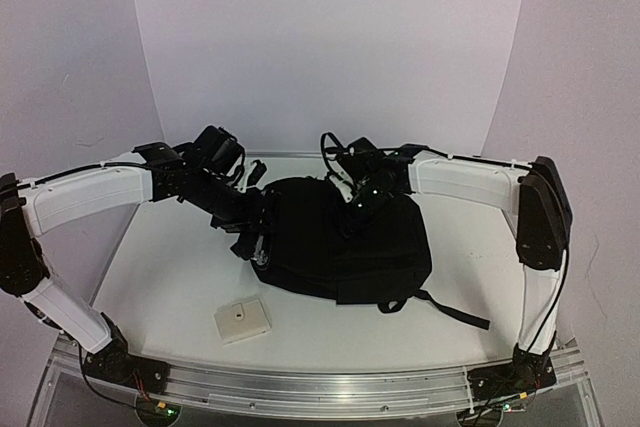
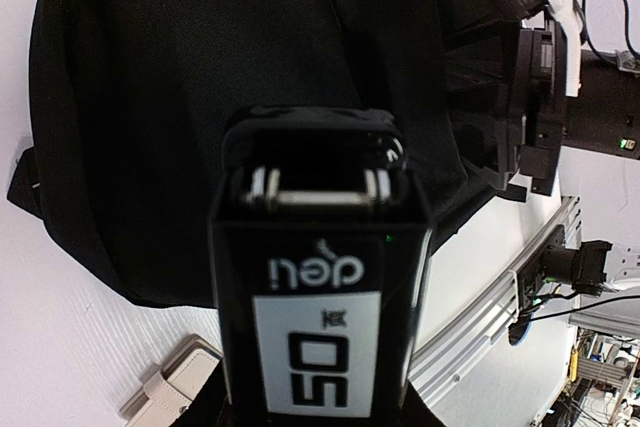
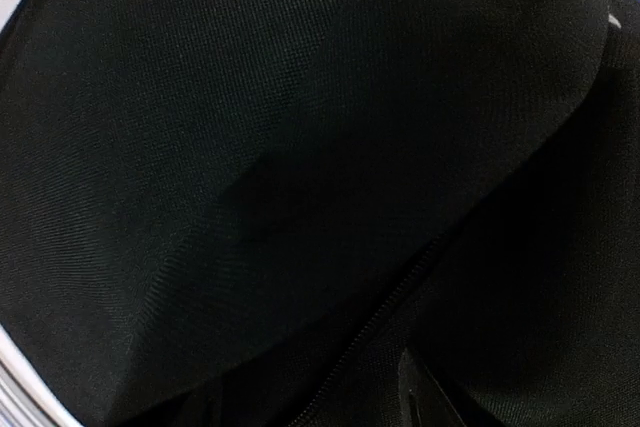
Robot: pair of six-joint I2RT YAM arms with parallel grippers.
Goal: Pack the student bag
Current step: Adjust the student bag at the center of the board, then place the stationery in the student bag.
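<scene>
Left wrist alone: stapler (image 2: pixel 318 277) label, bag (image 2: pixel 200 97) behind

A: What stands behind?
B: A plain white backdrop (image 1: pixel 330 47), curved, with pale panels (image 1: pixel 60 57) on 2 sides; soft, even light.
A: And below?
B: 1 white counter (image 1: pixel 170 277), glossy, with an aluminium rail (image 1: pixel 320 384) along its near edge, faint shadows on it.
</scene>
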